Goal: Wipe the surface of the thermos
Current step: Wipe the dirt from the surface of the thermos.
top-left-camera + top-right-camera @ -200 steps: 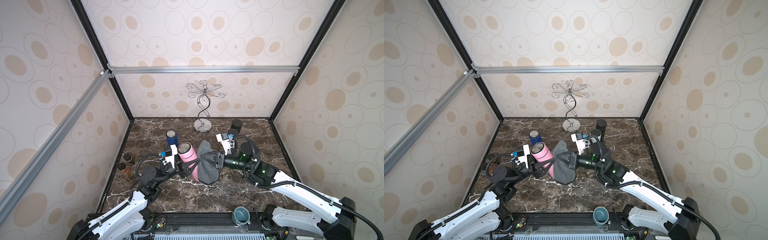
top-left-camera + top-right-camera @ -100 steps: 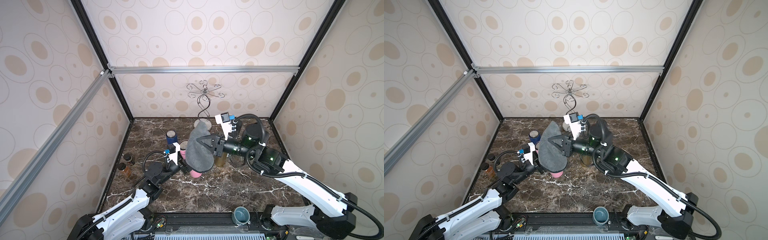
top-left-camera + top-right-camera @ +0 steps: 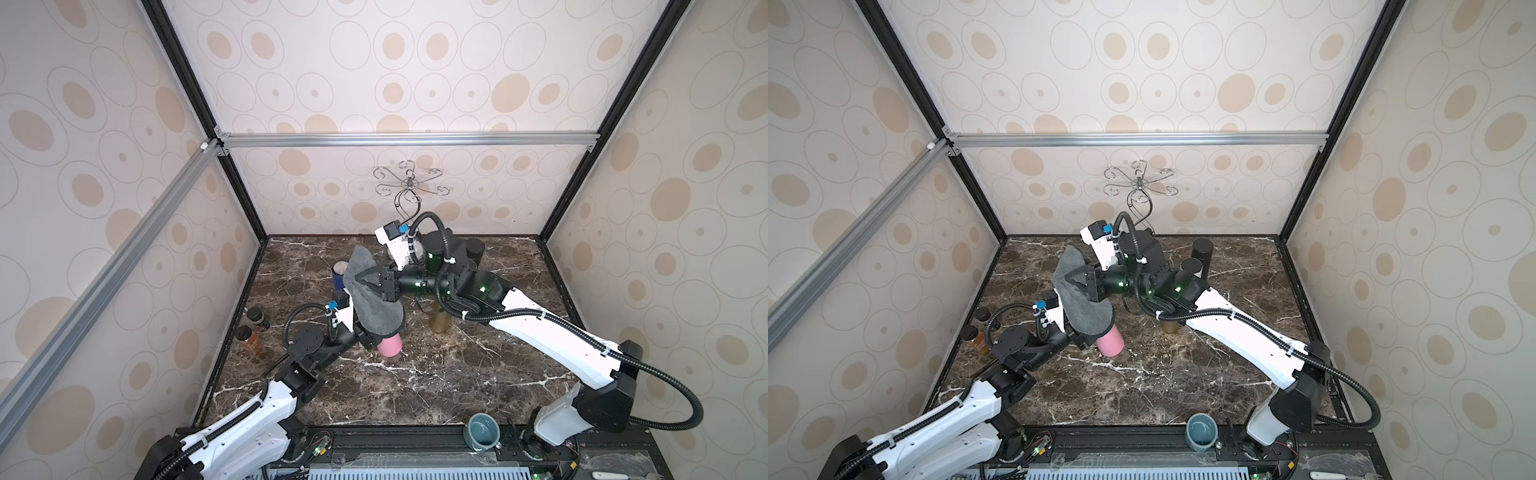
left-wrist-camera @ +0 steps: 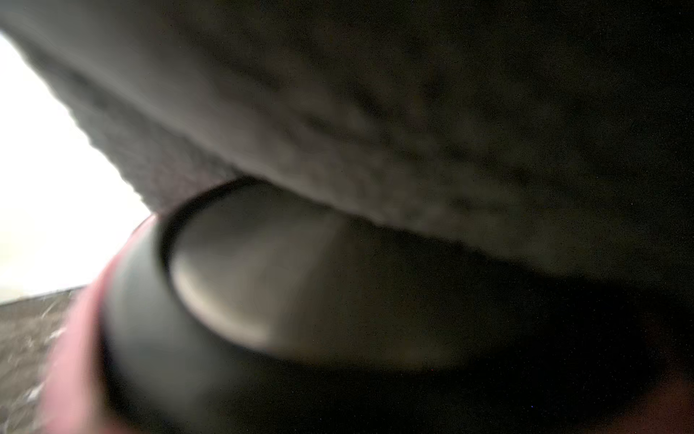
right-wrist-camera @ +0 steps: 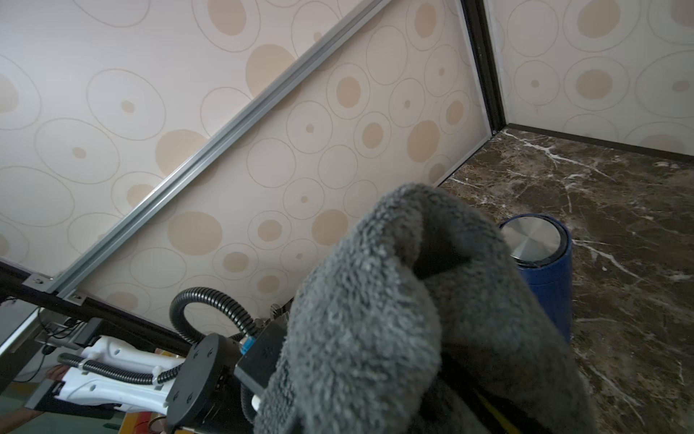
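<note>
The pink thermos (image 3: 390, 345) (image 3: 1111, 343) stands tilted over the marble top, with only its lower end showing in both top views. My left gripper (image 3: 366, 338) (image 3: 1080, 337) is shut on its body, half hidden under the grey cloth (image 3: 374, 309) (image 3: 1088, 309). My right gripper (image 3: 360, 279) (image 3: 1068, 279) is shut on the cloth, which hangs over the thermos's upper part. In the left wrist view the cloth (image 4: 375, 112) lies against the thermos's dark lid (image 4: 263, 270). The cloth (image 5: 394, 319) fills the lower middle of the right wrist view and hides the jaws.
A blue thermos (image 3: 338, 274) (image 5: 544, 270) stands just behind the cloth. Two spice jars (image 3: 253, 328) sit by the left wall. A gold bottle (image 3: 439, 322) stands under my right arm, dark canisters (image 3: 476, 249) and a wire mug tree (image 3: 407, 187) at the back, a teal mug (image 3: 483, 432) at the front rail.
My right arm has risen and carried the cloth from beside the thermos up and back, over its top. The left arm has turned the thermos a little, its pink base now toward the front.
</note>
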`<state>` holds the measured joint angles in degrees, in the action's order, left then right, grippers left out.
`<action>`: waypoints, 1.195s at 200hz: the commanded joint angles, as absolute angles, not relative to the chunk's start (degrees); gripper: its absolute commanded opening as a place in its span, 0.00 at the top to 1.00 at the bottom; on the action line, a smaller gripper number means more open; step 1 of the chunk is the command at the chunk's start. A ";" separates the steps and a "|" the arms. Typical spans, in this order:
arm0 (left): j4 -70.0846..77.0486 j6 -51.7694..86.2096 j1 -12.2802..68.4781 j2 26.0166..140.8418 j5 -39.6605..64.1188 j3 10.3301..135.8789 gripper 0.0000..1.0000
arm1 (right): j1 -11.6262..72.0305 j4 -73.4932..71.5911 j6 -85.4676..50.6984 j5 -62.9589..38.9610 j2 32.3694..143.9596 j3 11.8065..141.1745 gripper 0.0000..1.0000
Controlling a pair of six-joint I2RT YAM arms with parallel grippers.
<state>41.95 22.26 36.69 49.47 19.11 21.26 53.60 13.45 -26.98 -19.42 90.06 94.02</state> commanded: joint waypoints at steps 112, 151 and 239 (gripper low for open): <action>48.96 19.93 36.93 45.59 19.48 22.41 1.00 | 58.35 37.03 -8.88 17.75 100.37 111.97 1.00; 47.81 19.92 36.87 43.80 16.12 22.32 1.00 | 58.11 35.97 -9.37 20.99 94.95 108.31 1.00; 44.19 29.65 37.00 41.80 -7.05 29.03 1.00 | 60.60 3.61 -16.24 -0.40 64.30 65.44 1.00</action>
<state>41.01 24.77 36.77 42.85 2.66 21.89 58.74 16.25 -15.59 7.44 65.19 73.43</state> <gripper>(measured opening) 0.665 0.085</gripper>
